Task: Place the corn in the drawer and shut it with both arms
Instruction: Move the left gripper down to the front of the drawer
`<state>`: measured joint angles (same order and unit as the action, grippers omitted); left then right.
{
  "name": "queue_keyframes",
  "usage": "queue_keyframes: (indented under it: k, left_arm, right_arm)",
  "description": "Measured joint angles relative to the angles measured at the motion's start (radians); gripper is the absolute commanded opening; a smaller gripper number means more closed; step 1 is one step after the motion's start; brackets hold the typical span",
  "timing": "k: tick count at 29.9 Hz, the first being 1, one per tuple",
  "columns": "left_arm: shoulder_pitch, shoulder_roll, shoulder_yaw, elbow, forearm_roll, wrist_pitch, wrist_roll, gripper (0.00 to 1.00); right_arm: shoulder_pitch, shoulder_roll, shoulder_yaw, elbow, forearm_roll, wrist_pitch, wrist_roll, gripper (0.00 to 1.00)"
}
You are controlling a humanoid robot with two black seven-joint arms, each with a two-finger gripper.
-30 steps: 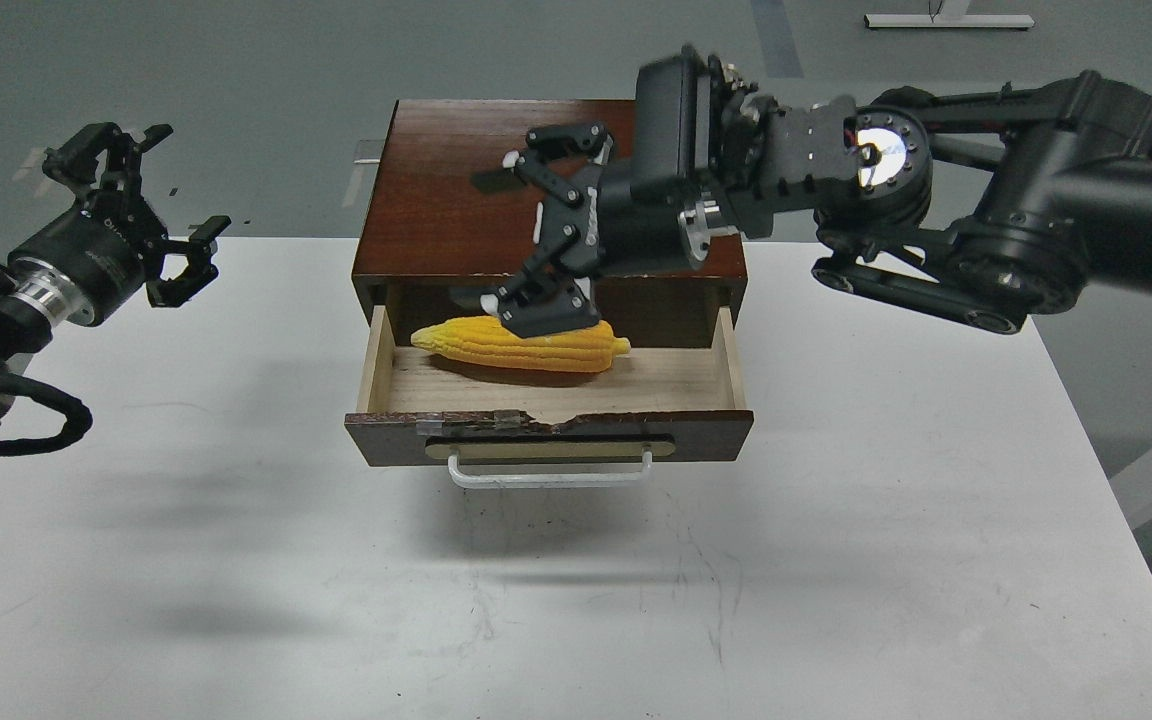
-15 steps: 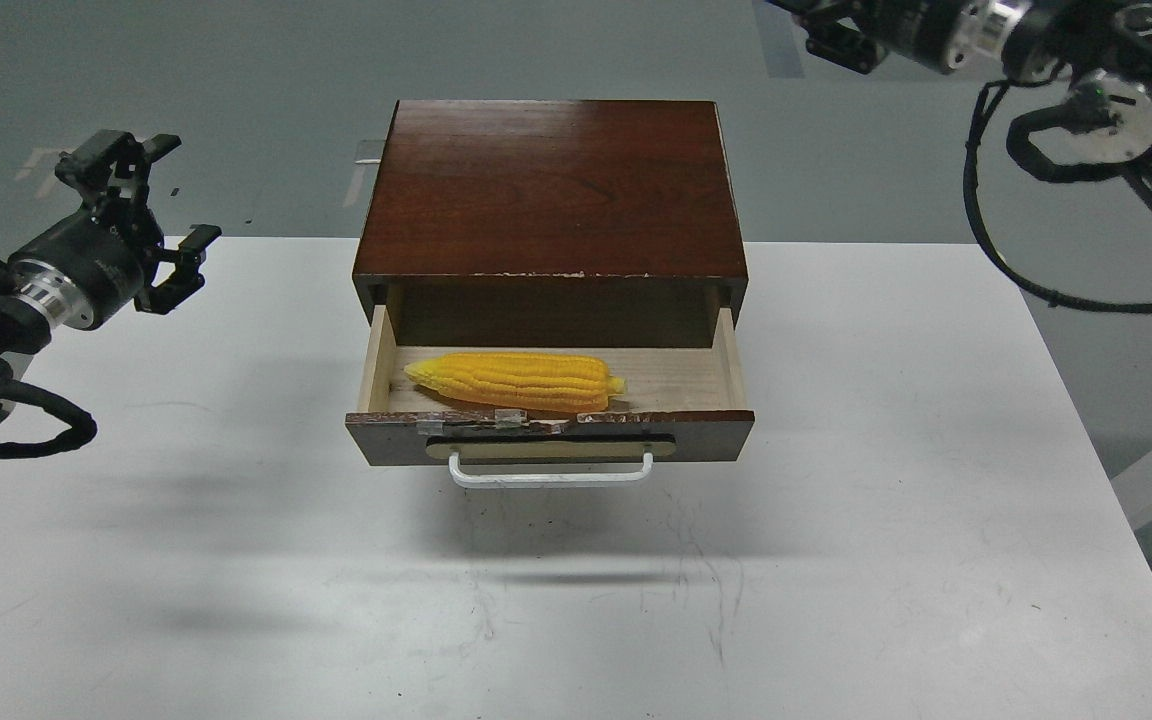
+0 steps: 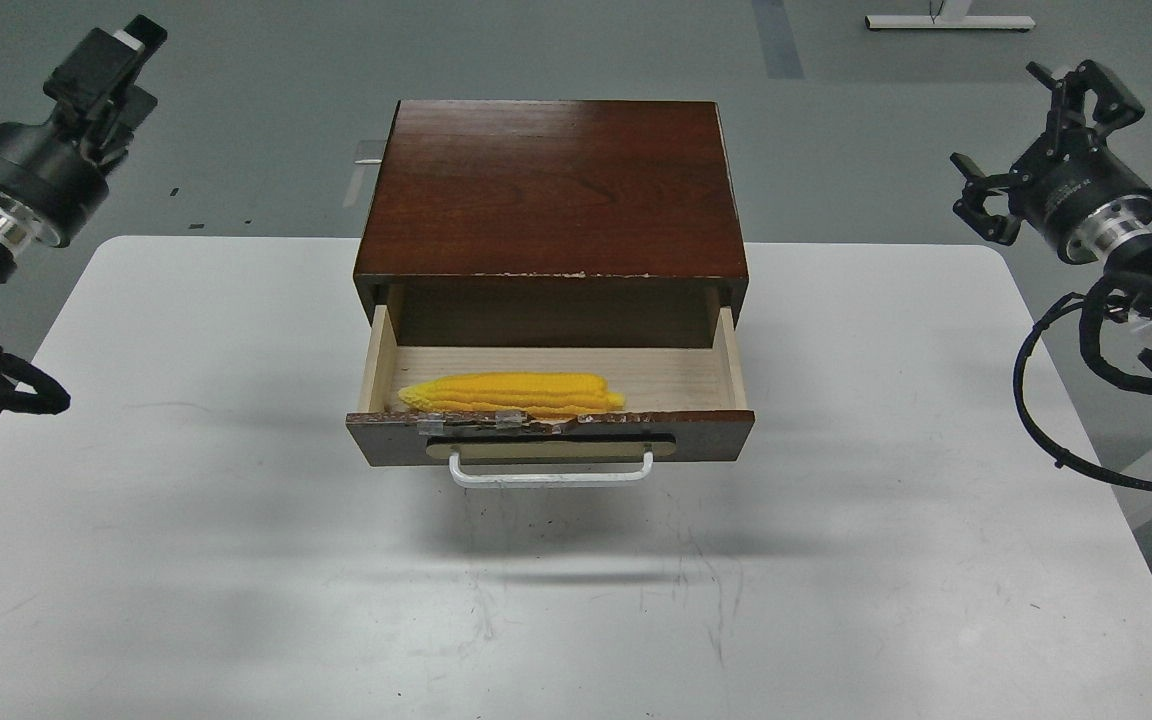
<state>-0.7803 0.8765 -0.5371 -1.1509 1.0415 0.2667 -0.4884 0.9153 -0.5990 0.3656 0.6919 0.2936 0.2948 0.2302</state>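
— What fills the frame?
— A white table (image 3: 236,560) on grey floor (image 3: 266,110), with a brown cabinet (image 3: 551,185) and its drawer (image 3: 676,378) pulled open.

— And the corn (image 3: 511,392)?
— Inside, against the front, lying left-right, tip left.

— The grippers?
— Right gripper (image 3: 1036,140) spread, empty; left gripper (image 3: 106,62) unclear.

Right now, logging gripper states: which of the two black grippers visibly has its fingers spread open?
The right black gripper: its two fingers splay apart, empty. The left black gripper shows end-on, fingers indistinguishable.
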Motion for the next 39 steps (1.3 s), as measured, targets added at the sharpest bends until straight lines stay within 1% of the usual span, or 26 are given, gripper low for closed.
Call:
queue_keyframes:
  k: [1, 2, 4, 6, 8, 9, 10, 11, 13, 14, 15, 16, 17, 21, 27, 33, 36, 39]
  left_arm:
    - [0.0, 0.026, 0.003, -0.065, 0.063, 0.029, 0.0, 0.98]
    - [0.0, 0.052, 0.005, -0.132, 0.107, 0.04, -0.001, 0.98]
    - [0.0, 0.097, 0.008, -0.25, 0.155, 0.042, -0.001, 0.96]
    - [0.0, 0.125, 0.012, -0.381, 0.219, 0.025, -0.001, 0.88]
    - [0.0, 0.132, 0.017, -0.483, 0.342, 0.001, -0.001, 0.8]
    - [0.0, 0.133, 0.02, -0.516, 0.406, -0.007, -0.001, 0.77]
    - [0.003, 0.135, 0.022, -0.547, 0.493, -0.014, -0.001, 0.68]
    - [0.008, 0.135, 0.025, -0.572, 0.582, -0.018, -0.001, 0.64]
    - [0.019, 0.131, 0.032, -0.599, 0.753, -0.02, -0.001, 0.5]
    - [0.023, 0.124, 0.04, -0.605, 0.833, -0.021, 0.0, 0.5]
    - [0.026, 0.114, 0.05, -0.609, 0.903, -0.021, 0.0, 0.39]
    - [0.028, 0.106, 0.057, -0.611, 0.945, -0.021, 0.0, 0.12]
    - [0.028, 0.098, 0.068, -0.611, 0.991, -0.021, 0.0, 0.01]
    - [0.024, 0.076, 0.19, -0.612, 1.125, -0.018, 0.0, 0.0]
    - [0.042, 0.02, 0.294, -0.614, 1.14, 0.068, 0.0, 0.0]
    - [0.066, 0.024, 0.419, -0.612, 1.14, 0.082, 0.0, 0.0]
    - [0.085, 0.011, 0.432, -0.597, 1.14, 0.082, 0.0, 0.0]
    - [0.101, -0.013, 0.425, -0.552, 1.14, 0.081, 0.0, 0.0]
  right_arm:
    - [-0.009, -0.001, 0.0, -0.001, 0.0, -0.001, 0.003, 1.0]
    - [-0.017, -0.001, 0.0, -0.002, 0.0, -0.002, 0.005, 1.0]
    - [-0.03, -0.002, 0.0, -0.003, -0.001, -0.004, 0.008, 1.0]
    - [-0.043, -0.003, 0.0, -0.003, -0.001, -0.005, 0.01, 1.0]
    - [-0.054, -0.003, 0.0, -0.004, -0.001, -0.005, 0.011, 1.0]
    - [-0.059, -0.003, 0.0, -0.004, -0.001, -0.005, 0.012, 1.0]
    - [-0.064, -0.003, 0.0, -0.005, -0.001, -0.005, 0.012, 1.0]
    - [-0.069, -0.003, 0.0, -0.005, -0.001, -0.005, 0.012, 1.0]
    - [-0.08, -0.003, -0.001, -0.005, -0.001, -0.004, 0.012, 1.0]
    - [-0.087, -0.002, -0.002, -0.005, -0.001, -0.004, 0.012, 1.0]
    - [-0.095, -0.002, -0.002, -0.005, -0.001, -0.003, 0.012, 1.0]
    - [-0.1, -0.002, -0.003, -0.005, -0.001, -0.003, 0.012, 1.0]
    - [-0.104, -0.002, -0.003, -0.008, -0.001, -0.002, 0.012, 1.0]
    - [-0.112, -0.001, -0.006, -0.048, -0.003, 0.003, 0.012, 1.0]
    - [-0.119, 0.003, -0.014, -0.121, -0.006, 0.012, 0.012, 1.0]
    - [-0.137, 0.022, -0.025, -0.203, -0.011, 0.014, 0.01, 1.0]
    - [-0.14, 0.042, -0.027, -0.22, -0.012, 0.014, 0.008, 1.0]
    - [-0.138, 0.048, -0.029, -0.224, -0.012, 0.014, 0.007, 1.0]
